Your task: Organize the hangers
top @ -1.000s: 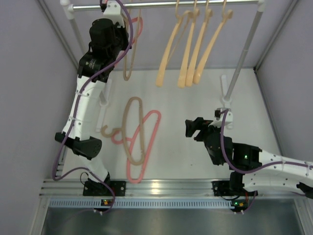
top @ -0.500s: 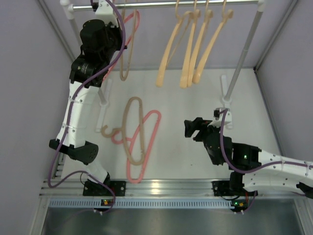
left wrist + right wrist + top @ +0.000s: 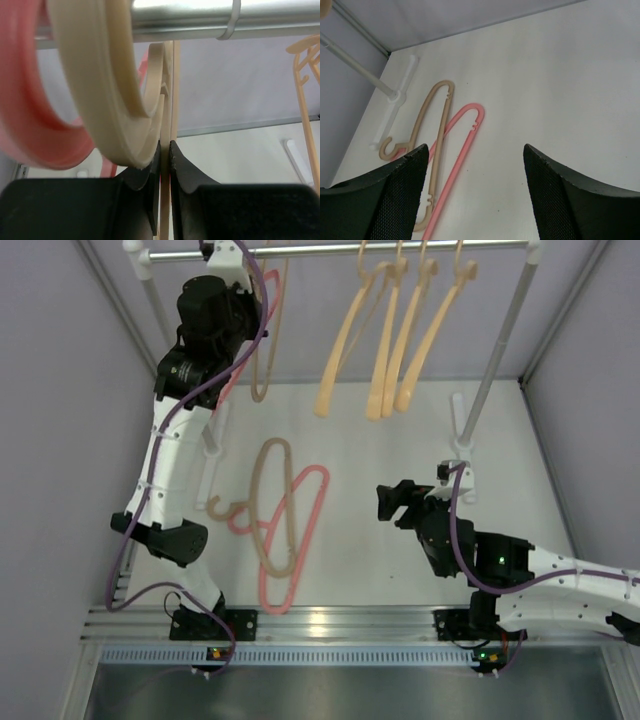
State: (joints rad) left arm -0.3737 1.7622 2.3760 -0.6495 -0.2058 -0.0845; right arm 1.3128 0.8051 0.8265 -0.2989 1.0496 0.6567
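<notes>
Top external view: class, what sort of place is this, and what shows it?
Probably a robot test cell: plain grey walls around a white table, a metal rail carrying peach hangers, robot arms bolted at its near edge.

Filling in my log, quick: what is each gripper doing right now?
Left gripper: shut on the beige hanger at the rail.
Right gripper: open, holding nothing.

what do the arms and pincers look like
The left arm and right arm have white links, black joint housings and a purple cable each. The left pincer and right pincer have black fingers, the right's finely textured.
</notes>
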